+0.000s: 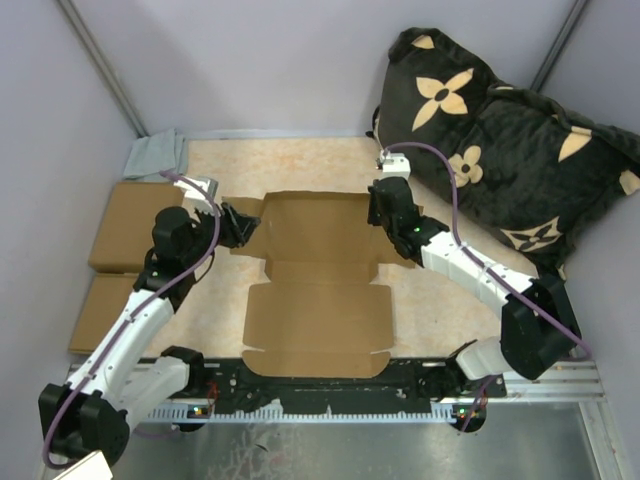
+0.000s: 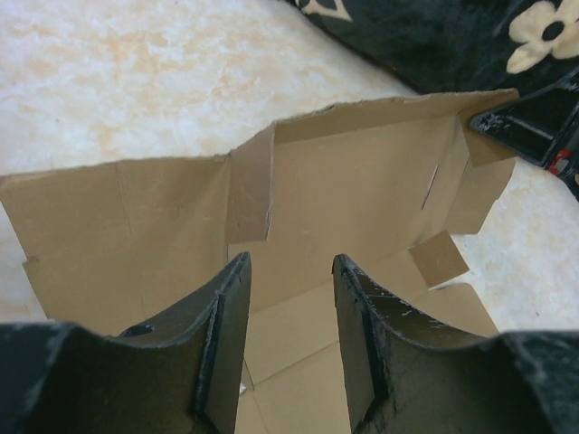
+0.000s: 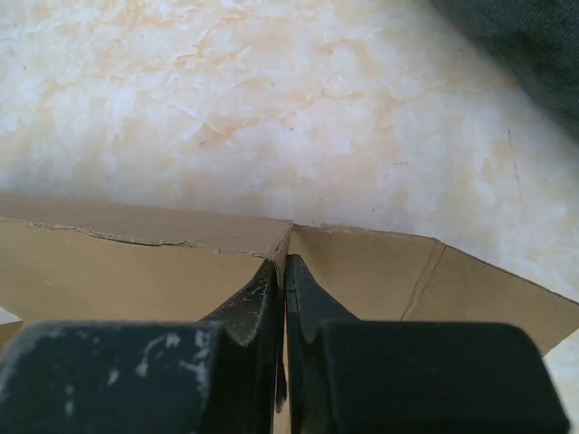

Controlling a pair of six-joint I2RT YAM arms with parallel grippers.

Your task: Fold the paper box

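The paper box (image 1: 315,300) is a plain brown die-cut sheet lying mostly flat in the middle of the table, with its far panel's side flaps raised. My left gripper (image 1: 240,225) hovers at the box's left flap, open, with nothing between its fingers (image 2: 231,298). The left wrist view looks across the box's raised walls (image 2: 362,181). My right gripper (image 1: 380,205) sits at the far right corner of the box, shut on the thin upright wall (image 3: 136,262). It also shows in the left wrist view as the right gripper (image 2: 529,127), on that corner.
Two brown cardboard blocks (image 1: 130,225) (image 1: 95,310) lie at the left edge, and a grey cloth (image 1: 155,155) sits behind them. A black pillow with beige flowers (image 1: 490,140) fills the back right. The arms' mounting rail (image 1: 320,385) runs along the near edge.
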